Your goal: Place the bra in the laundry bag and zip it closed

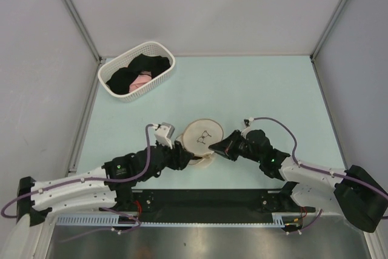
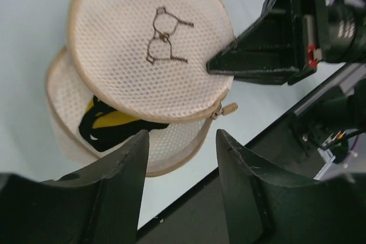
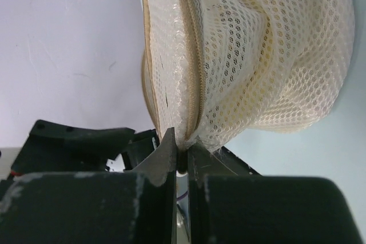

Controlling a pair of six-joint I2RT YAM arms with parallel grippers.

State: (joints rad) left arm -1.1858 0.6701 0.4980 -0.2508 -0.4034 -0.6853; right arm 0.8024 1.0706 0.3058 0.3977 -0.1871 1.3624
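Mesh from the laundry bag's (image 3: 251, 55) rim sits pinched in your right gripper (image 3: 182, 141); its two fingers are pressed together on the seam where the dome halves meet, and nothing else is between them. In the top view the bag lies on the pale green table (image 1: 254, 89) close to the arm bases, between your two grippers. Your left gripper (image 2: 180, 138) stands partly spread just beside the bag's near edge, holding nothing, its fingers (image 2: 128, 170) apart from the mesh.

The upper half, the one with the small dark bra drawing, is tilted and slid off the lower half. That leaves a gap on the side your left wrist camera faces, so the zip is not closed there. Through that gap you can see the bra (image 2: 114, 121) inside the lower half, yellow with black trim. The tan zip pull (image 2: 227, 109) hangs at the upper half's rim, close to your right gripper's tip.

Far back on the left stands a white slotted basket (image 1: 163, 59) with black garments (image 1: 130, 72) and a pink one (image 1: 141, 81), well apart from the bag.
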